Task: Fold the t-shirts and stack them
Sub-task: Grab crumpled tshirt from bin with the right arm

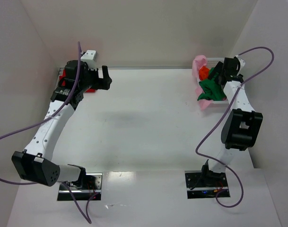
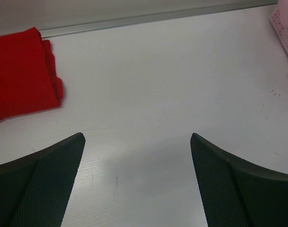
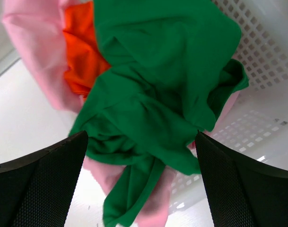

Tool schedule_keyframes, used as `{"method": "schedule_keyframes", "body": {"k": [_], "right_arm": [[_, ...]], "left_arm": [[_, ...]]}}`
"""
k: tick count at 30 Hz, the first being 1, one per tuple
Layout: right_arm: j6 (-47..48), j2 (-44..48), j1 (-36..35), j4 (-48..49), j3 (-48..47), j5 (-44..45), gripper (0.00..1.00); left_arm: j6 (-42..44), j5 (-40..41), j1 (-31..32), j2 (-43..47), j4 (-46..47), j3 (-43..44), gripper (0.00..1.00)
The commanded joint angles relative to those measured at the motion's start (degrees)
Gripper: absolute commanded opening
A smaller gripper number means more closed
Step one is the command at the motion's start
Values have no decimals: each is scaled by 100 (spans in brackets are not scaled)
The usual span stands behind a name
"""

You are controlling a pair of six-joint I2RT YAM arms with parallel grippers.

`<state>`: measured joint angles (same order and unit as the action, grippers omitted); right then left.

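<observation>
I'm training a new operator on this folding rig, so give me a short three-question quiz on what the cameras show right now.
1. True or false: the red t-shirt lies on the table, outside the white mesh basket.
2. Which t-shirt lies uppermost in the basket's pile? A orange; B dark green; C pale pink.
3. Fill in: the left gripper and the right gripper both have jaws standing ____.
Key: 1 true. 2 B, the dark green t-shirt. 3 open.
</observation>
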<state>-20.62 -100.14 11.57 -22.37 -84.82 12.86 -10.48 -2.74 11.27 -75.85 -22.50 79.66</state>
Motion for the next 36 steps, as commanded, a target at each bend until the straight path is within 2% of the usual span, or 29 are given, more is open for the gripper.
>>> {"method": "schedule_keyframes", "body": {"k": [1, 8, 15, 18, 20, 22, 23, 26, 27, 31, 33, 36], "right_arm": [[111, -221, 82, 84, -316, 181, 99], [225, -949, 209, -180, -834, 674, 99], [348, -1292, 302, 165, -835, 176, 99], [348, -1459, 302, 180, -835, 34, 93], [378, -1508, 302, 180, -835, -99, 81], [401, -1535, 302, 246, -774, -191, 64], [401, -1535, 302, 294, -773, -240, 62], [354, -1433, 302, 241, -721, -295, 30], [287, -1385, 302, 225, -756, -310, 23], [91, -757, 302, 248, -521, -412, 8], [39, -256, 302, 408, -314, -566, 5], [-75, 412, 302, 320, -194, -880, 0]], "left_arm": [[204, 576, 7, 141, -140, -108, 100], [152, 695, 7, 141, -122, -347, 100], [9, 749, 7, -137, -88, -381, 100], [-56, 749, 7, -219, -88, -423, 100], [-121, 749, 7, -272, -88, -468, 100], [-121, 696, 7, -324, -88, -495, 100], [-121, 696, 7, -334, -88, -503, 100], [-121, 696, 7, -511, -88, -507, 100], [-121, 696, 7, -527, -88, -495, 100], [-141, 317, 7, -724, 139, -442, 100], [-25, -290, 7, -766, 339, -495, 100], [189, -1608, 59, -906, 680, -495, 100]]}}
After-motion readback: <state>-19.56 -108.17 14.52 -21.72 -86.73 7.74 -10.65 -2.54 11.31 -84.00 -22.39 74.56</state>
